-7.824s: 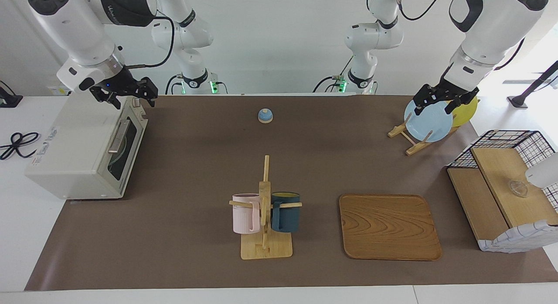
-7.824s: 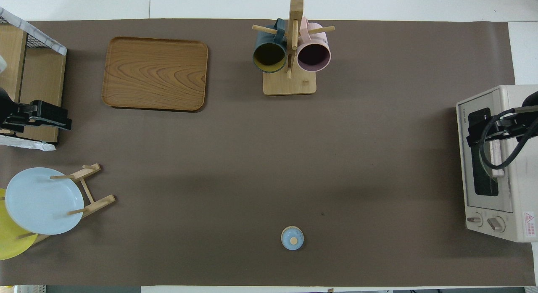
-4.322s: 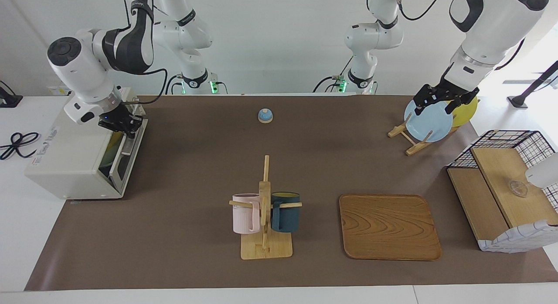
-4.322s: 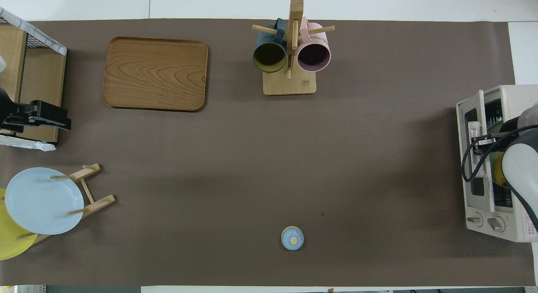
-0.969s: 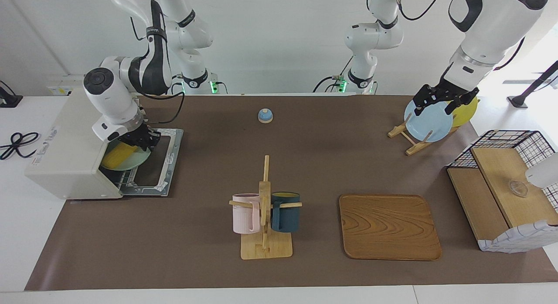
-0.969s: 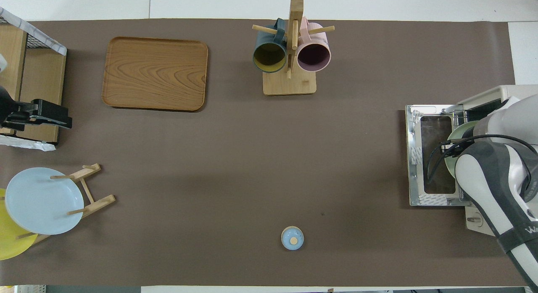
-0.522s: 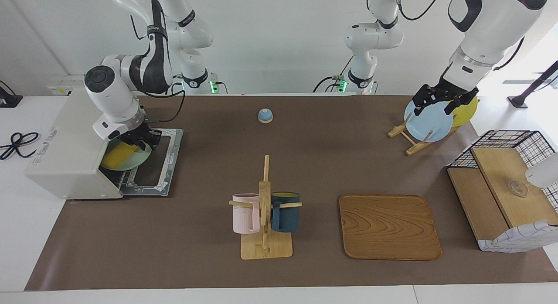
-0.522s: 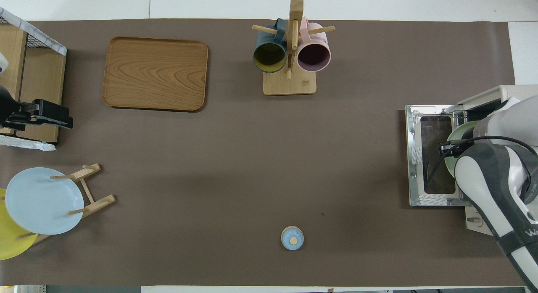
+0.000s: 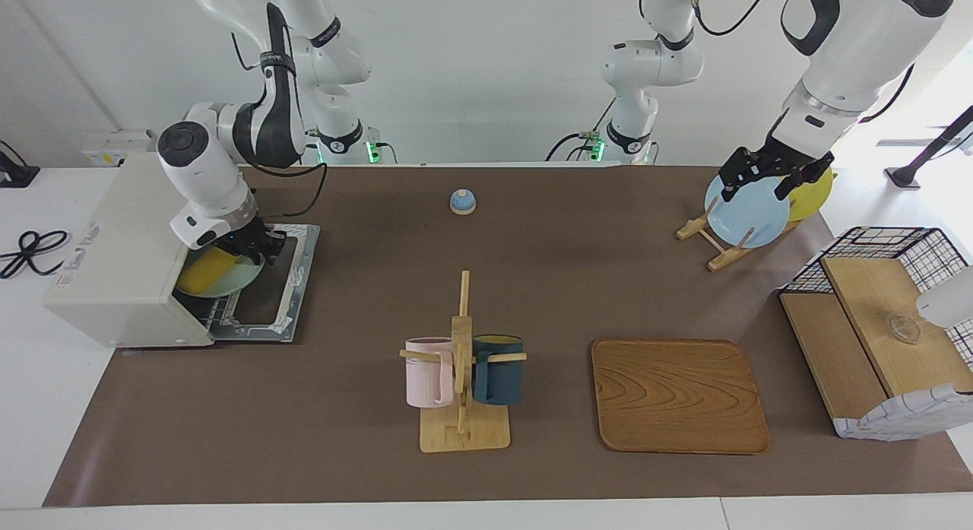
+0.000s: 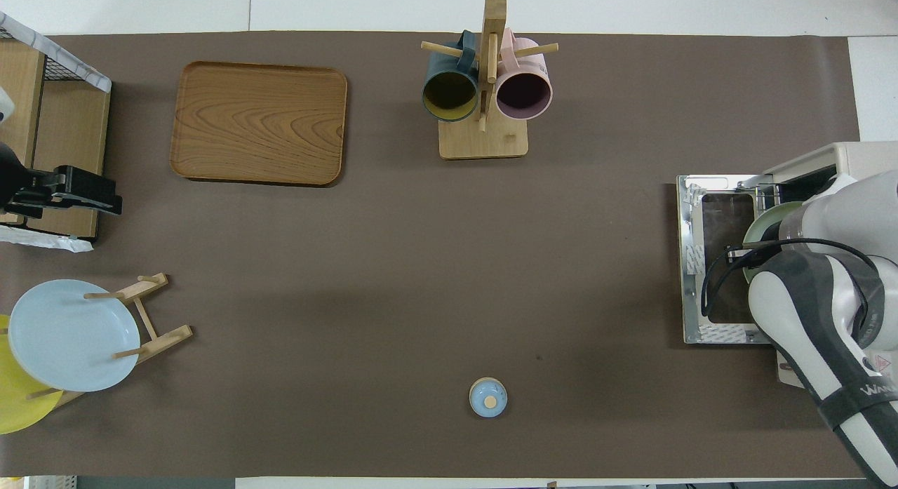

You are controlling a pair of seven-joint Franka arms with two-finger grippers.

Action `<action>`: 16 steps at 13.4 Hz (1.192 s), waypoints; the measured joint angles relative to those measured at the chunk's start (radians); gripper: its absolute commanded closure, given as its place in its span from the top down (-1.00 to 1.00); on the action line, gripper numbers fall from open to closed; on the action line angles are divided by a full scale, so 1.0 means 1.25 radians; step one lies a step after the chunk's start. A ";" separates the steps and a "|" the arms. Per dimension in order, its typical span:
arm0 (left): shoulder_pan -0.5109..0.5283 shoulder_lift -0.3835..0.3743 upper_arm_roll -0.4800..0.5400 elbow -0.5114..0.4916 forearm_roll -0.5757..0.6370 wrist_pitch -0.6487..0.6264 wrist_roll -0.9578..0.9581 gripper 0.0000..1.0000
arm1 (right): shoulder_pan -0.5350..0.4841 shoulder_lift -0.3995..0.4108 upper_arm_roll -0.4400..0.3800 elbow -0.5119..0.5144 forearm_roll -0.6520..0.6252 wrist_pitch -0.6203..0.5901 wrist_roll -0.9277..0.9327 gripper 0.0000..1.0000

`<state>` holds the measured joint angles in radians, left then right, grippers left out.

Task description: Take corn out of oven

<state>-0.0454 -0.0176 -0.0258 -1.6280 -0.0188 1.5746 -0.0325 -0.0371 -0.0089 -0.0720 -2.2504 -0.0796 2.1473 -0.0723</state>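
On the brown-matted worktop (image 9: 342, 408), a wooden stand (image 9: 462, 431) carries a pink mug (image 9: 427, 372) and a dark blue mug (image 9: 498, 369). Beside it, toward my left hand's (image 9: 762, 186) end, lies a bare wooden tray (image 9: 680, 395). A small blue bell (image 9: 462, 201) sits nearer to the robots than the stand. At my left hand's end, a light blue plate (image 9: 746, 214) and a yellow plate (image 9: 813, 195) lean upright in a wooden rack (image 9: 714, 245), near a black wire basket (image 9: 885, 237) that holds wooden shelves (image 9: 874, 302). A pale green plate (image 9: 237, 277) has its rim between the closing jaws of my right hand (image 9: 255, 245).
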 measured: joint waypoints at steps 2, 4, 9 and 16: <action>0.000 0.000 0.000 0.000 0.000 0.000 0.000 1.00 | -0.001 -0.004 0.000 -0.009 0.000 0.009 -0.006 -1.00; 0.000 0.000 0.000 0.000 0.000 0.003 0.000 1.00 | -0.001 -0.010 0.000 -0.012 0.000 0.009 -0.009 -1.00; 0.000 0.000 0.000 0.000 0.000 0.008 0.000 1.00 | 0.021 -0.027 0.007 0.020 -0.054 -0.073 -0.013 -1.00; 0.000 0.000 0.000 0.000 0.000 0.012 0.000 1.00 | 0.296 0.035 0.018 0.217 -0.076 -0.257 0.207 -1.00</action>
<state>-0.0454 -0.0176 -0.0258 -1.6280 -0.0188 1.5901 -0.0325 0.3334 0.0348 -0.0497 -1.9791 -0.1744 1.8255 0.1869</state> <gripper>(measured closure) 0.000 0.974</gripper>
